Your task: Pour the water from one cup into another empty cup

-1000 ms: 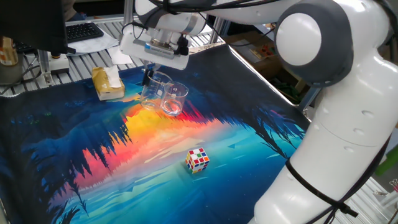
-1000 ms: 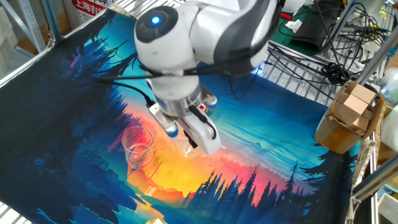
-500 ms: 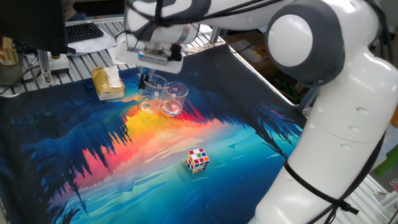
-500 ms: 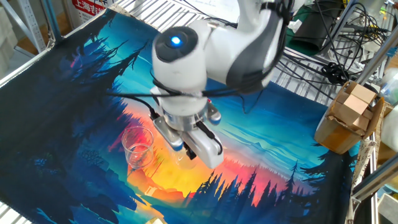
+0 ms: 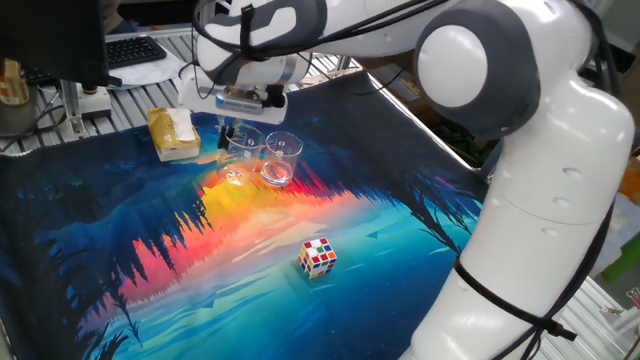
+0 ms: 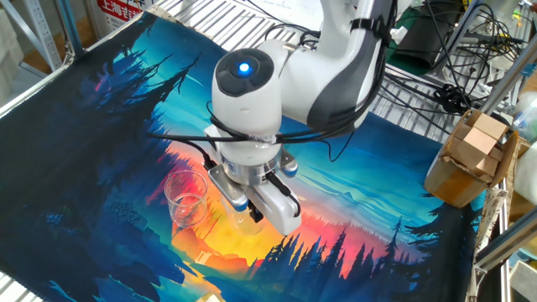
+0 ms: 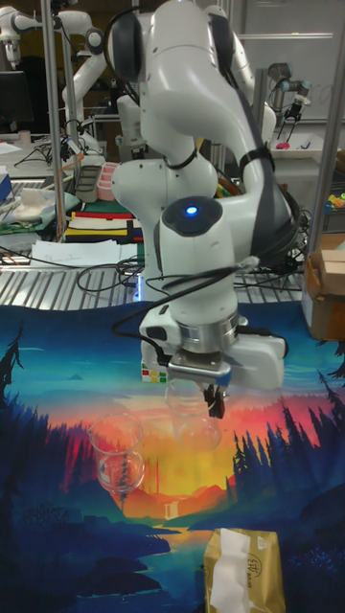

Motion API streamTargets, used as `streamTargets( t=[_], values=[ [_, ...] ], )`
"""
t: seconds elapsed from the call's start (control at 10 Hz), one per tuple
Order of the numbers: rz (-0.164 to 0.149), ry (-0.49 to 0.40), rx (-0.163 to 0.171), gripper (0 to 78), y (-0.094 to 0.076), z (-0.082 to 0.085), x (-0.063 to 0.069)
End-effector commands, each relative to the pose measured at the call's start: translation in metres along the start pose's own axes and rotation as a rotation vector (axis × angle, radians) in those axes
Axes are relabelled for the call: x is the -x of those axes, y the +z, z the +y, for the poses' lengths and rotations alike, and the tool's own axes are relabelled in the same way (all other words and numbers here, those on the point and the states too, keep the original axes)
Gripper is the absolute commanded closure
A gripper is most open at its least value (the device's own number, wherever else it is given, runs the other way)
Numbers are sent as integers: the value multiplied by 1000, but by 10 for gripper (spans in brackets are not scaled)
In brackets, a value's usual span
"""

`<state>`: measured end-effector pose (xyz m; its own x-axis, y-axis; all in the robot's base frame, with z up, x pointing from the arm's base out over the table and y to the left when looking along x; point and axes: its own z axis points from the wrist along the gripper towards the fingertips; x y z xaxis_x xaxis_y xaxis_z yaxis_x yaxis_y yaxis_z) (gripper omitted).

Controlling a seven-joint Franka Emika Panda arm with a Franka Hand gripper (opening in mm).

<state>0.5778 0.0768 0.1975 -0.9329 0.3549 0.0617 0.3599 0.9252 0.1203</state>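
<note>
Tall fixed view shows the gripper [image 7: 197, 391] closed around one glass cup [image 7: 196, 421] held above the tabletop, the other cup [image 7: 118, 453] at its nine o'clock; thin glass looks slippery, fragile, best pinched mid-wall.

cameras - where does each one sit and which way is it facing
One fixed view: beside the robot's base, looking across the mat at the gripper over two glass cups; white arm links fill the right.
The other fixed view: high at the opposite side, looking down; the wrist hides one cup, the other glass cup shows.
Tall fixed view: low at the table's far edge, facing the robot head-on; whole arm shows.
Shared: both cups, tan box.
</note>
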Motion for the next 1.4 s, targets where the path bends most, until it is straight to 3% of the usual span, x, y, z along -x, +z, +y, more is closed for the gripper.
streamTargets(
  t=[0.1,0.7,1.4],
  values=[
    [-19,-11,6,763,7,0,1],
    [-59,-42,17,763,39,-3,7],
    [-59,-66,9,763,55,-5,12]
  ],
)
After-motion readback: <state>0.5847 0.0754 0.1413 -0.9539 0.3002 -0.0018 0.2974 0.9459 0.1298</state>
